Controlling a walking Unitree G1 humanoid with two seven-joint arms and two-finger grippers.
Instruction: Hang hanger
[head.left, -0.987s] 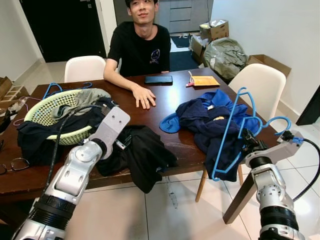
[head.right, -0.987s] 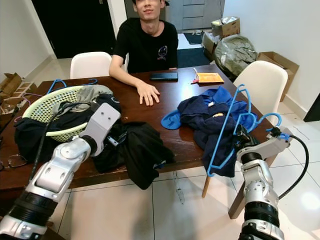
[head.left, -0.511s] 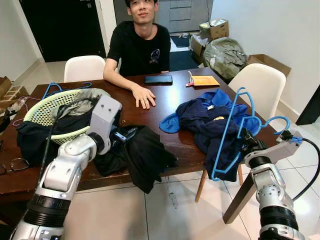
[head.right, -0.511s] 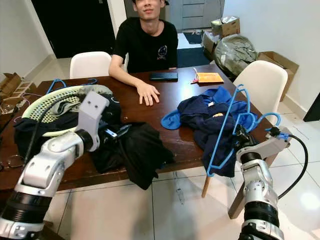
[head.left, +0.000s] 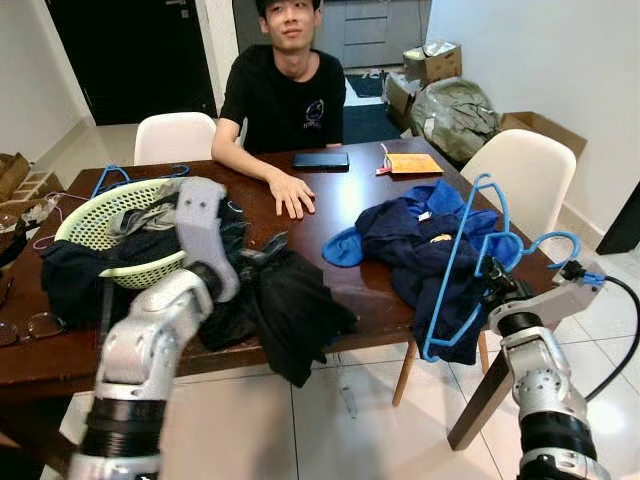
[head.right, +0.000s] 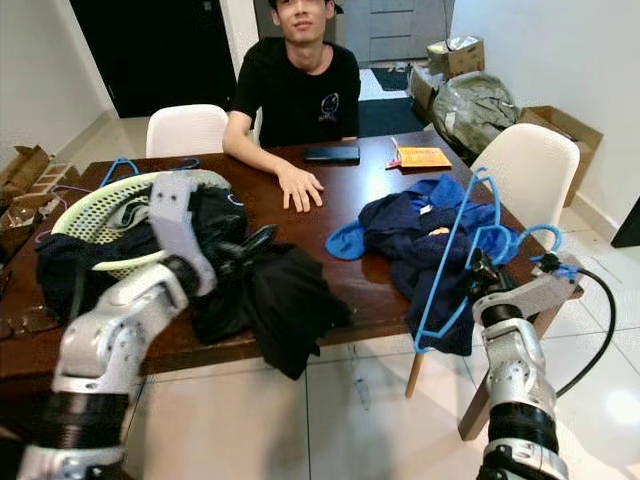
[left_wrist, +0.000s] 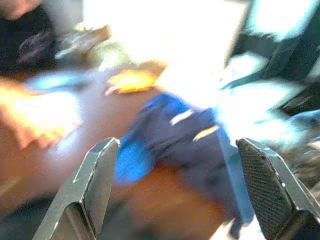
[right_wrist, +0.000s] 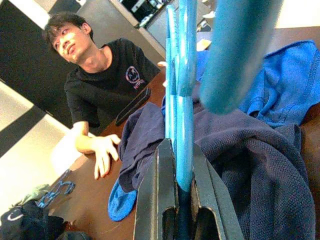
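A blue plastic hanger (head.left: 455, 265) stands upright off the table's right front corner, with my right gripper (head.left: 497, 292) shut on its lower bar. In the right wrist view the fingers (right_wrist: 160, 200) clamp the hanger (right_wrist: 180, 100). Behind it a navy and blue garment (head.left: 415, 240) lies bunched on the dark wooden table (head.left: 350, 200). My left gripper (head.left: 268, 246) hovers over a black garment (head.left: 290, 305) at the table's front edge. It is open, with nothing between its fingers (left_wrist: 95, 190), and it points toward the navy garment (left_wrist: 175, 135).
A person in a black shirt sits at the far side, one hand (head.left: 291, 192) flat on the table. A green basket (head.left: 95, 215) of clothes sits at the left. A phone (head.left: 320, 159), an orange envelope (head.left: 412, 163), glasses (head.left: 25, 328) and white chairs (head.left: 525, 170) surround the table.
My left gripper has risen and turned, above the black garment. The right arm and hanger have stayed put.
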